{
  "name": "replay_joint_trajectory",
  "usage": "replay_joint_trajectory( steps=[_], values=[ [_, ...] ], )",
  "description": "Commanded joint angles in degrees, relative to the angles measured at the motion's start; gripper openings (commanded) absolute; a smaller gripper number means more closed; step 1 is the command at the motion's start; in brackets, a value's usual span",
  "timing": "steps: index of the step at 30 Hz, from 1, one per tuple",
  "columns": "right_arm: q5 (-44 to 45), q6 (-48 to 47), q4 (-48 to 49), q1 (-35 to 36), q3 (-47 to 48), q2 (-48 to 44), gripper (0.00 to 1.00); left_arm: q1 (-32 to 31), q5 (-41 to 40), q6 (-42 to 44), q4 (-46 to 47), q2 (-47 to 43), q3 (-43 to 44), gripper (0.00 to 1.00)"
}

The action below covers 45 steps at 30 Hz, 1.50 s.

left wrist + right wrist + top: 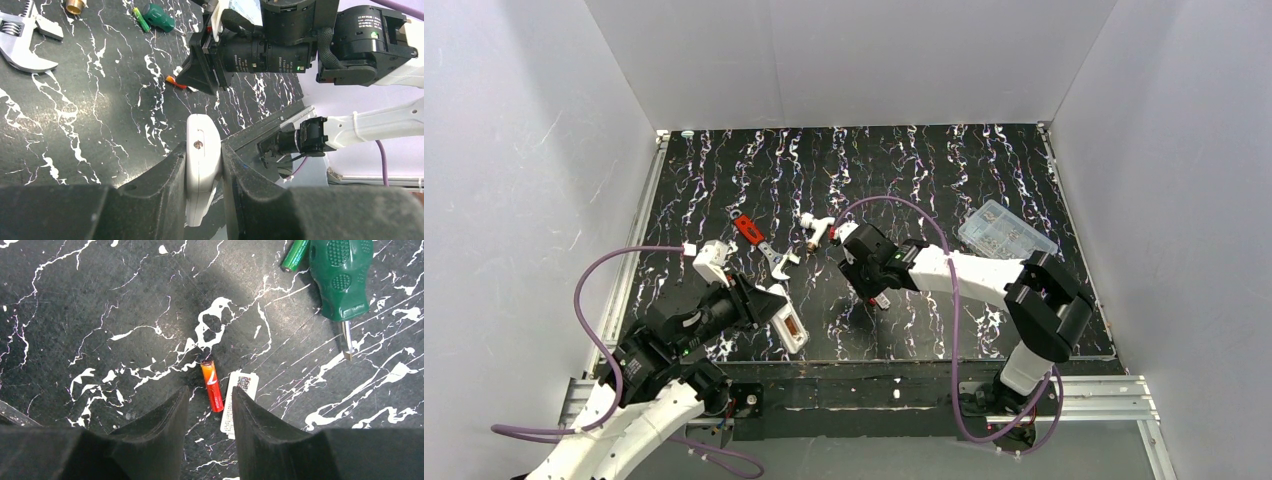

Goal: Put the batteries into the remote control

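My left gripper (pixel 202 150) is shut on the white remote control (pixel 202 129), gripping it by its narrow sides near the table's front edge. In the top view the remote (pixel 790 330) lies back-up and a red-orange shape shows in its bay. My right gripper (pixel 209 394) is open and points down at the table. One red-orange battery (pixel 212 386) lies flat on the table between its fingertips. The left wrist view shows that battery (pixel 175 82) under the right gripper (pixel 199 67). The flat whitish cover plate (pixel 239 402) lies beside the battery.
A green-handled screwdriver (pixel 340 277) and a thin green cylinder (pixel 295 254) lie just past the battery. A red-handled wrench (pixel 774 262) and a white fitting (pixel 816 228) lie mid-table. A clear compartment box (pixel 1006 230) stands at the right.
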Motion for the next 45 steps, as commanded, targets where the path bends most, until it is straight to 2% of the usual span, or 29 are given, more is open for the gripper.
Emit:
replay_joint_trajectory(
  steps=[1,10,30,42,45],
  values=[
    [-2.1,-2.5,2.1,-0.8,-0.1,1.1,0.44,-0.2,-0.7,1.6,3.3,0.8,0.7,0.00],
    [-5.9,-3.1,2.3,-1.0,-0.3,2.8,0.42,-0.2,-0.2,1.3,3.9,1.8,0.6,0.00],
    [-4.4,-3.5,1.7,-1.0,-0.6,5.4,0.38,-0.1,-2.2,1.9,2.9,0.8,0.6,0.00],
    [-7.7,-1.3,2.3,-0.2,-2.5,3.9,0.31,-0.1,-2.5,0.8,2.6,1.1,1.2,0.00],
    [-7.3,-0.5,2.2,0.5,-3.6,2.9,0.33,-0.1,-2.8,0.8,2.0,0.7,1.3,0.00]
  ],
)
